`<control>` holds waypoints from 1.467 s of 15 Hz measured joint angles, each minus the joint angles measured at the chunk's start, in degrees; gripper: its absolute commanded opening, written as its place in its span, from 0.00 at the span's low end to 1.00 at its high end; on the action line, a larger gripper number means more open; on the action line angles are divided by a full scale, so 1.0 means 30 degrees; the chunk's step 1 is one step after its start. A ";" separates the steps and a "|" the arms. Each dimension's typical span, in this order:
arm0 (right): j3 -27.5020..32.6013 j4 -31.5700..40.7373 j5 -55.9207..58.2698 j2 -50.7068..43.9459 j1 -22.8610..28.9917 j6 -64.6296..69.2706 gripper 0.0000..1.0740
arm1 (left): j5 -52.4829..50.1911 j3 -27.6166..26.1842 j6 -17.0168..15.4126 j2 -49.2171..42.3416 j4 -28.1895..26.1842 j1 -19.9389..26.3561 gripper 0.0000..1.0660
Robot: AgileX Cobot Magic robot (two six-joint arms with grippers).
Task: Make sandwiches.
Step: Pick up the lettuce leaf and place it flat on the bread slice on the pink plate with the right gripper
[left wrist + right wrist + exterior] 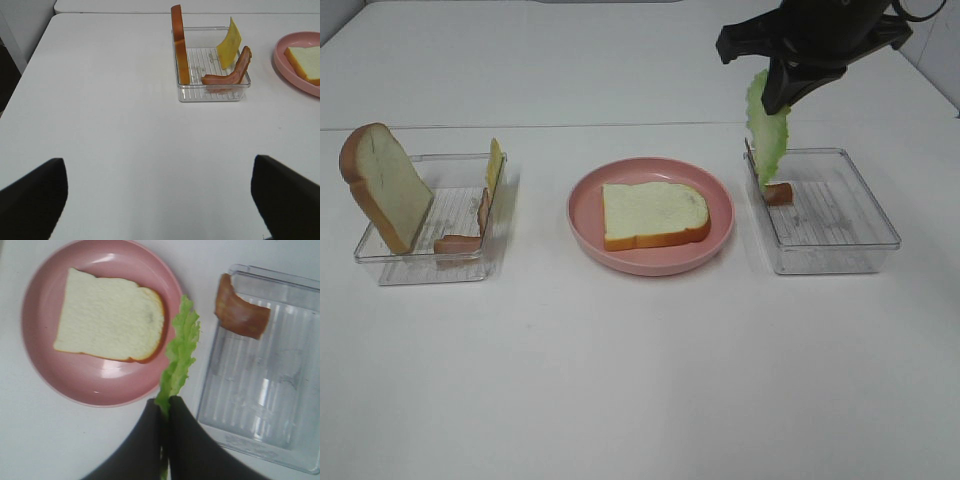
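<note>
At upper right, the right gripper (pixel 777 98) pinches a lettuce leaf (pixel 767 135) dangling over the edge of the clear tray (pixel 830 258); the left gripper (pixel 157 175) stands wide apart, holding nothing.

White matte tabletop (pixel 620 380) under even light, a seam (pixel 520 127) across its far side
</note>
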 measured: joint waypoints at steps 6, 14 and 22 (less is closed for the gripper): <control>0.0000 0.1451 -0.3648 0.2063 0.3724 0.0134 0.00 | 0.0000 0.0000 0.0000 0.0000 0.0000 0.0000 0.85; 0.0000 0.4316 -0.7926 0.4259 0.4297 0.0019 0.00 | 0.0000 0.0000 0.0000 0.0000 0.0000 0.0000 0.85; 0.0000 0.3209 -0.8976 0.5443 0.3896 -0.0363 0.00 | 0.0000 0.0000 0.0000 0.0000 0.0000 0.0000 0.85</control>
